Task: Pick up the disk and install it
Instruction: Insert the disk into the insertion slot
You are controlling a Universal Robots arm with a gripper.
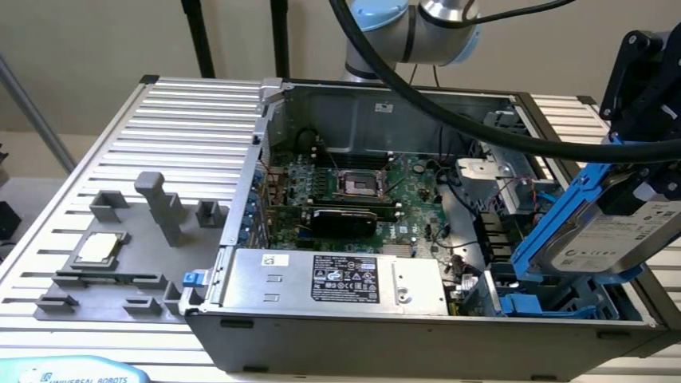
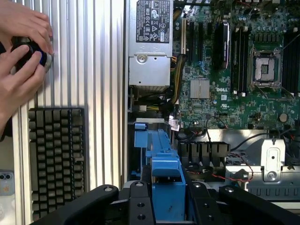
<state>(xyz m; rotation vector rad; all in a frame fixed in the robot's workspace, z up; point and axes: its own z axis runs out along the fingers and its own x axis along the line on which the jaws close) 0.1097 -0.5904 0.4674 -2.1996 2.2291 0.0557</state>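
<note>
The disk [image 1: 608, 238], a silver-grey drive with a white label in a bright blue carrier frame [image 1: 556, 219], hangs tilted over the front corner of the open computer case [image 1: 426, 335], at the exterior view's right. My black gripper [image 1: 645, 171] is shut on it from above. Below the disk, inside the case, is a blue drive bay [image 1: 529, 304]. In the wrist view the blue carrier [image 2: 167, 180] sits between my two black fingers [image 2: 139, 202], and the blue bay piece [image 2: 149, 139] lies just beyond it.
The case holds a green motherboard [image 1: 356, 187] and a large grey box with a black-and-white label [image 1: 332, 279]. A grey fixture with a small silver chip [image 1: 96, 249] sits on the slatted table. A person's hands [image 2: 21, 61] hold a black device beside a keyboard [image 2: 56, 159].
</note>
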